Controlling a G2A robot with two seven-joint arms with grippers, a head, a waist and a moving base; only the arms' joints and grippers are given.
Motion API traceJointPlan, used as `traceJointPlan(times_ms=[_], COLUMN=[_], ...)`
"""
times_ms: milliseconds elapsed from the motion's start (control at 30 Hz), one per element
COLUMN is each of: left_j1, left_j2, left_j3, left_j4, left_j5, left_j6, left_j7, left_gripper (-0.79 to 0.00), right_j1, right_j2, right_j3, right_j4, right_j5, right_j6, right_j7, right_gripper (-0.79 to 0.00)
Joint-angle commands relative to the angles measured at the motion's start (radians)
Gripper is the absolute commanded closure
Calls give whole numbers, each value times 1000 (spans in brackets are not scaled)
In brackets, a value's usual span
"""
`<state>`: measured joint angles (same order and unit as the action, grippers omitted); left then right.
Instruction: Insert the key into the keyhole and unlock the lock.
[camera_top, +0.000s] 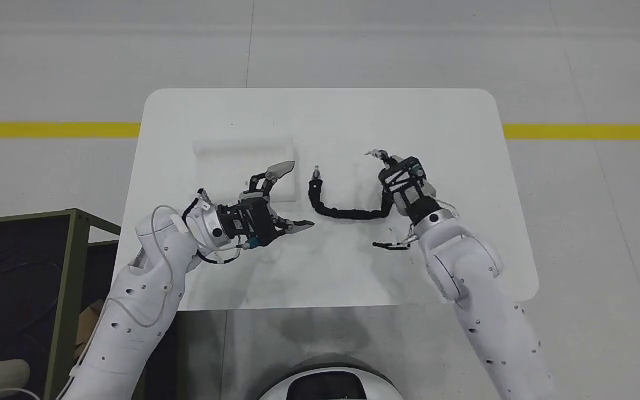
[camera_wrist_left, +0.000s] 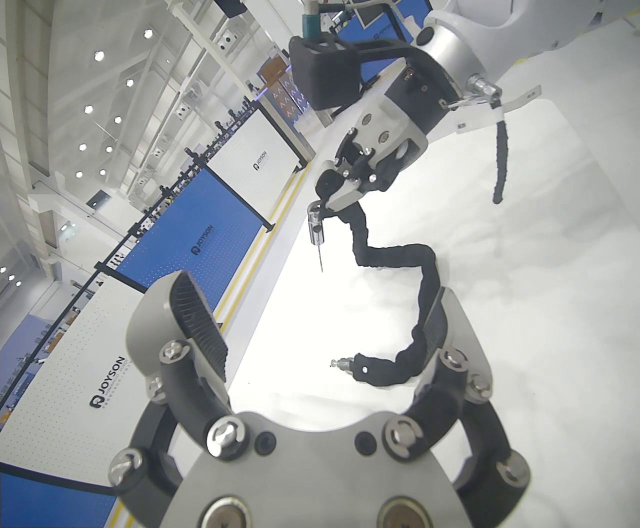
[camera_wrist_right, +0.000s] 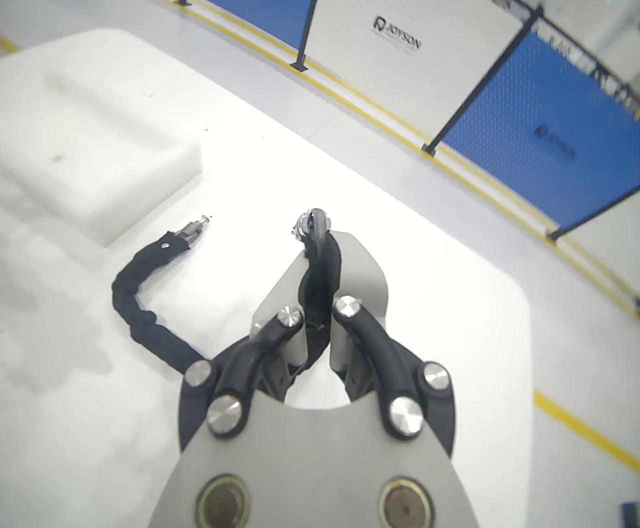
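Note:
A chain lock in a black fabric sleeve lies curved on the white table. Its free end carries a small metal pin. My right gripper is shut on the lock's other end, held well above the table. A silver cylinder with a thin blade pointing down sticks out of that held end; I cannot tell if it is the key. My left gripper stands open just left of the pin end, nothing between its fingers.
A white foam tray sits at the table's back left, just behind the left gripper. A thin black cable hangs at the right wrist. Bare table lies to the right and front.

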<state>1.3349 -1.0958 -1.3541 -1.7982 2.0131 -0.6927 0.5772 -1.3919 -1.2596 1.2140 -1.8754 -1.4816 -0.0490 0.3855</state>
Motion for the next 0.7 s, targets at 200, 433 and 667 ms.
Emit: traceJointPlan(times_ms=[200,433,667], left_j1=[0,0,0], left_j2=[0,0,0], left_j3=[0,0,0], left_j4=[0,0,0], left_j5=[0,0,0], left_j6=[0,0,0], left_j7=[0,0,0], left_gripper=[-785,-785,-785], right_j1=[29,-12,-44], right_j2=[-27,-38,-39], right_j3=[11,40,54], right_j4=[131,91,56], right_j5=[414,478,509], right_j6=[53,139,114], right_j7=[45,-131,-218], right_gripper=[-785,-785,-755])
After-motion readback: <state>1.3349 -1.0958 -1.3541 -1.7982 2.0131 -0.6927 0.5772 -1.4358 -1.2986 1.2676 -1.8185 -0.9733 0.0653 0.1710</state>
